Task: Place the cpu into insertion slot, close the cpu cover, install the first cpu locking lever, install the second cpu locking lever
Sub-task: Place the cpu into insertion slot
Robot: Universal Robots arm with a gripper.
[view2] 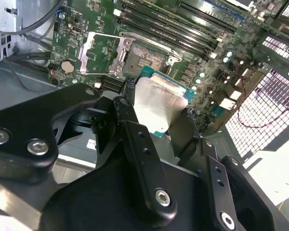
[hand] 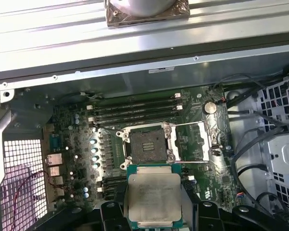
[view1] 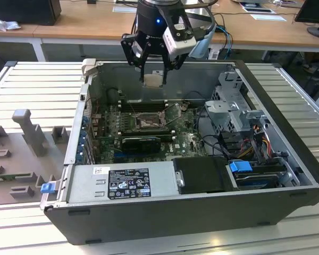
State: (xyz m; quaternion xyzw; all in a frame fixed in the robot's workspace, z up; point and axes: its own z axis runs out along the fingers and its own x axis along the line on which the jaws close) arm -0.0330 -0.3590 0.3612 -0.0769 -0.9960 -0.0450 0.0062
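The fingers (view2: 137, 144) hide two edges of the cpu (view2: 159, 103) in the second wrist view.

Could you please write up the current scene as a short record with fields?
gripper: shut on the cpu, raised over the open computer case
cpu: held by its edges, metal face showing in both wrist views, clear of the motherboard
insertion slot: empty and uncovered
cpu cover: swung open, lying beside the slot
task state: cpu not yet placed
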